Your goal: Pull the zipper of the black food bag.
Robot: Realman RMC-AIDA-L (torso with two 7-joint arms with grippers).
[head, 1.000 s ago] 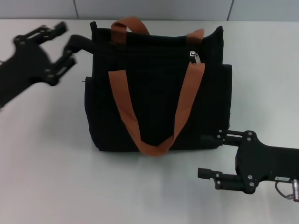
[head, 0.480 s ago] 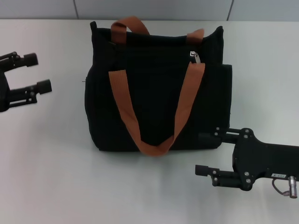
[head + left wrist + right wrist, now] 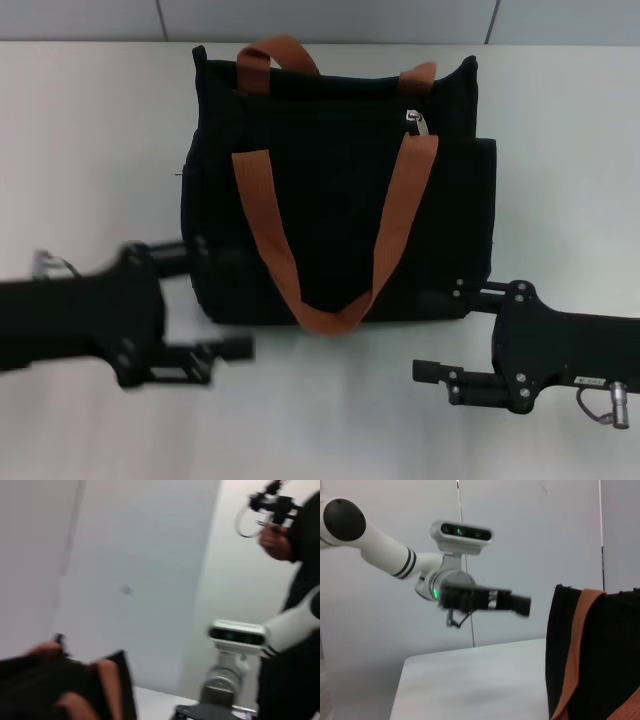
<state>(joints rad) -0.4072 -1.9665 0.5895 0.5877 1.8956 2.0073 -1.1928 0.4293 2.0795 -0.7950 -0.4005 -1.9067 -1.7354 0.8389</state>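
Note:
The black food bag (image 3: 340, 190) stands upright mid-table, its two orange-brown handles draped over the front and back. Its zipper (image 3: 416, 121), a small silver pull tab, hangs at the top edge toward the right end. My left gripper (image 3: 222, 300) is blurred with motion at the bag's front left corner, open, holding nothing. My right gripper (image 3: 435, 335) sits open at the bag's front right corner, its upper finger close to the bag's base. The right wrist view shows the bag's side (image 3: 610, 645) and the left arm (image 3: 470, 597) beyond it.
The white table (image 3: 90, 130) stretches out on both sides of the bag and in front of it. In the left wrist view, a person in black (image 3: 292, 595) stands behind the robot's right side.
My left arm has swung from the bag's back left corner, out to the left, then down to its front left corner. The right gripper has crept slightly left. The bag has not moved.

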